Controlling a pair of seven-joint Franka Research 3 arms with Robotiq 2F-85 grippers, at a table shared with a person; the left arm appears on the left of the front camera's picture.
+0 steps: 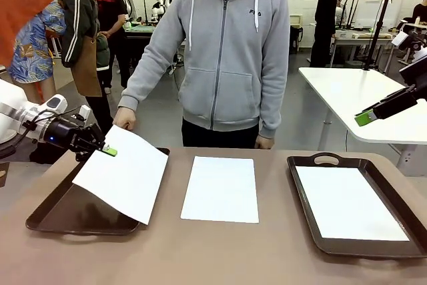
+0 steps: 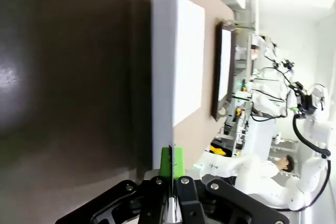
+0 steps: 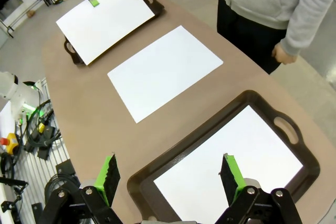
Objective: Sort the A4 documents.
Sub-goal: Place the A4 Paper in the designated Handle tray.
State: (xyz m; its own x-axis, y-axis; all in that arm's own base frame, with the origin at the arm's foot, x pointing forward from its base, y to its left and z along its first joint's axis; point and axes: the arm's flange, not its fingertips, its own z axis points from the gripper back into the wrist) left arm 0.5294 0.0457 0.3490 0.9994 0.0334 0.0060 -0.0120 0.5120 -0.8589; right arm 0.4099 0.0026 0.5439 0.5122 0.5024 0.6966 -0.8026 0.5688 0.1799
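The left gripper (image 1: 107, 151) clamped one A4 sheet (image 1: 123, 177) by its edge over the left tray (image 1: 63, 213), low corner perhaps touching it; light, limp stuff. A second sheet (image 1: 220, 188) lay mid-table, a third sheet (image 1: 350, 203) in the right tray (image 1: 301, 191). The right gripper (image 3: 170, 176) gaped, empty.

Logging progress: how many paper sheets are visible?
3 sheets: one in the left gripper over the left tray, one mid-table, one in the right tray; stacks may hide more.

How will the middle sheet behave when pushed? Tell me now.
Likely light and floppy: edge-on in the left claw, the held sheet looks very thin. The middle sheet lies flat on the smooth table, so it would probably slide, or buckle if pushed at one edge.
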